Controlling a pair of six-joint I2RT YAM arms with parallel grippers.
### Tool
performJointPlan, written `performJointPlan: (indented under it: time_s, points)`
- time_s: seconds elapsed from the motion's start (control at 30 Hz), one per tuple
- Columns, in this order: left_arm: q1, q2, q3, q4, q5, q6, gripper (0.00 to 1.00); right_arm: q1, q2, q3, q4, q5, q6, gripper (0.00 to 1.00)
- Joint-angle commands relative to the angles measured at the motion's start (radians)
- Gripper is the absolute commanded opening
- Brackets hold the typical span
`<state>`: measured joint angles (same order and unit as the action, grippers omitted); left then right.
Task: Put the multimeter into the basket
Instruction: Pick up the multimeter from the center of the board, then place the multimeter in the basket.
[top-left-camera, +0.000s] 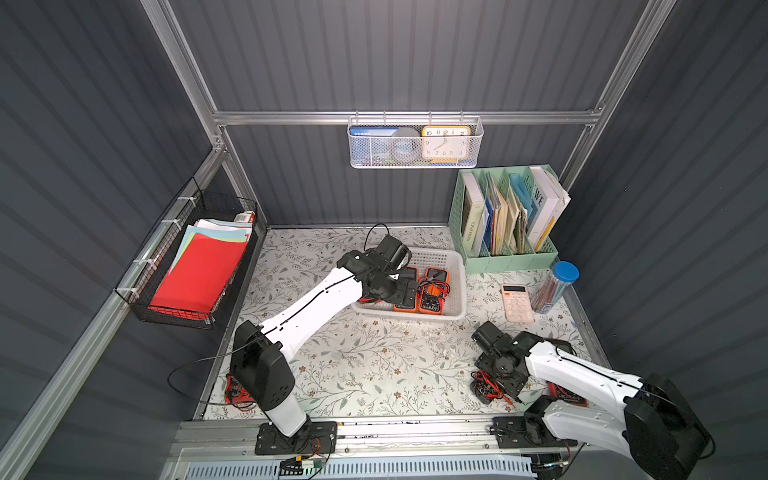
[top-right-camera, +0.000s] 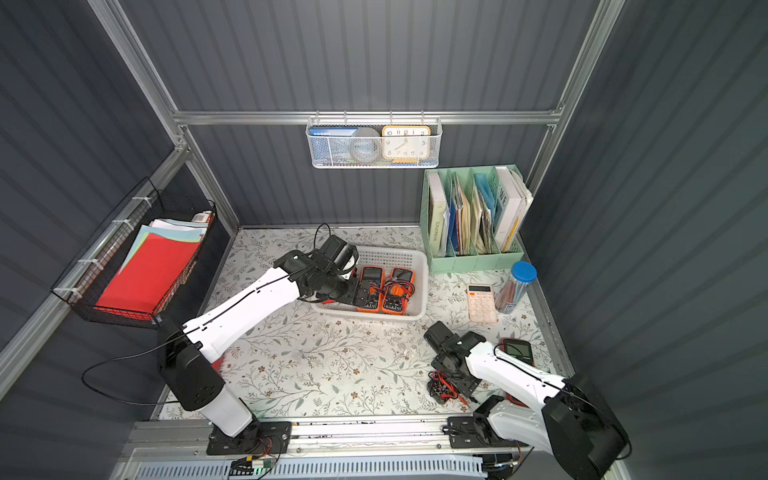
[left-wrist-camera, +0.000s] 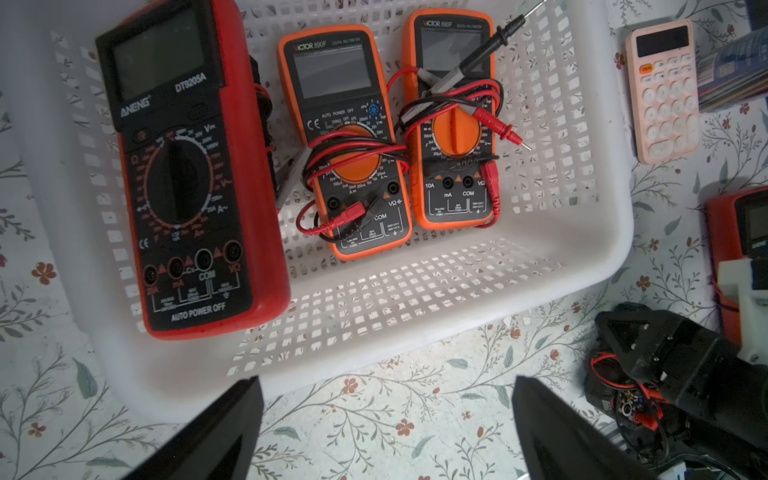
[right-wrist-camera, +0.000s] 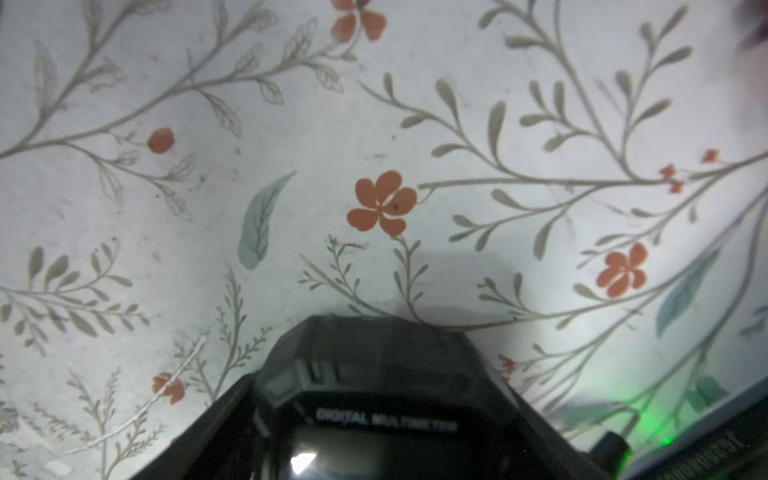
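Near the front right edge of the floral-patterned table (top-left-camera: 374, 365), the right gripper (right-wrist-camera: 376, 386) is closing its jaws around the black digital multimeter (top-left-camera: 482, 390) tangled with red leads, well apart from the low white perforated plastic basket (left-wrist-camera: 582, 266). Over that basket's rim the left gripper (left-wrist-camera: 386, 428) hangs wide open, empty. Inside lie a red-cased multimeter (left-wrist-camera: 187, 174), an orange multimeter (left-wrist-camera: 353, 141) and a second orange multimeter (left-wrist-camera: 455, 120).

White perforated basket (left-wrist-camera: 415, 332) holds red multimeter (left-wrist-camera: 187, 174), two orange multimeters (left-wrist-camera: 345, 104); black multimeter (right-wrist-camera: 374, 374) outside, face-up.
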<state>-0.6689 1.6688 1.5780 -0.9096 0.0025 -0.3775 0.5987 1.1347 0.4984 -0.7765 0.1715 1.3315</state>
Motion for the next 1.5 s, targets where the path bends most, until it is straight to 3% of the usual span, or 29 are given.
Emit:
performJointPlan:
  time_s: [0.0,0.27,0.63,0.83,1.1,1.47]
  points:
    - [-0.005,-0.038,0.002,-0.017,-0.013,-0.017,0.99,-0.002,-0.031,-0.012,0.021,-0.029,-0.004,0.75]
    - [-0.005,-0.047,-0.007,-0.025,-0.022,-0.018,0.99,-0.002,-0.13,0.055,-0.011,-0.037,-0.081,0.56]
    - [-0.004,-0.064,-0.029,-0.048,-0.042,-0.033,0.99,-0.003,-0.073,0.365,-0.085,-0.048,-0.296,0.54]
    - [0.008,-0.064,-0.026,-0.079,-0.096,-0.034,0.99,-0.002,0.052,0.567,-0.077,-0.061,-0.41,0.54]
    - [0.168,-0.066,-0.024,-0.094,-0.046,-0.033,0.99,-0.003,0.264,0.825,-0.025,-0.037,-0.553,0.55]
    - [0.236,-0.055,0.017,-0.147,-0.094,-0.006,0.99,0.0,0.635,1.225,-0.062,-0.07,-0.761,0.55]
